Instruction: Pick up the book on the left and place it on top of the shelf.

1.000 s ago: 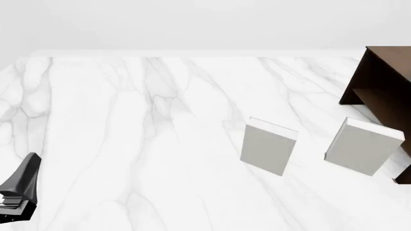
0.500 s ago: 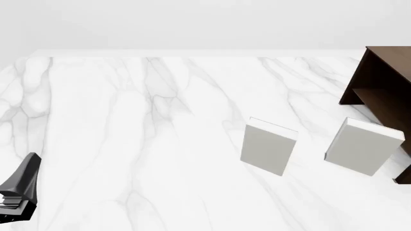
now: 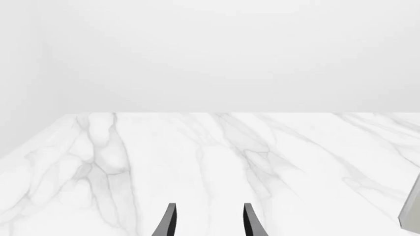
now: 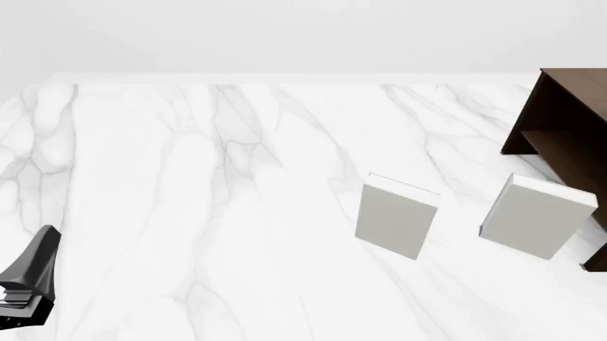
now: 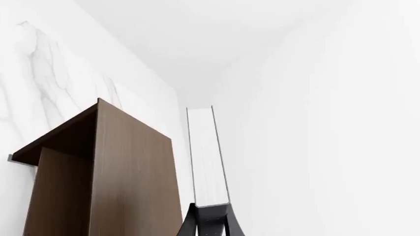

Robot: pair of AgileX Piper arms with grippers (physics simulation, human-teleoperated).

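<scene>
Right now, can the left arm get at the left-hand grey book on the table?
Probably yes. The left gripper is open and holds nothing, and only bare table lies between it and that grey book. It sits far off to the book's left, though, so reach is uncertain.

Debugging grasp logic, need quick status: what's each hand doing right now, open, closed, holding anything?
Left hand: open, holding nothing, low over the table.
Right hand: closed on the book, beside the shelf.
</scene>
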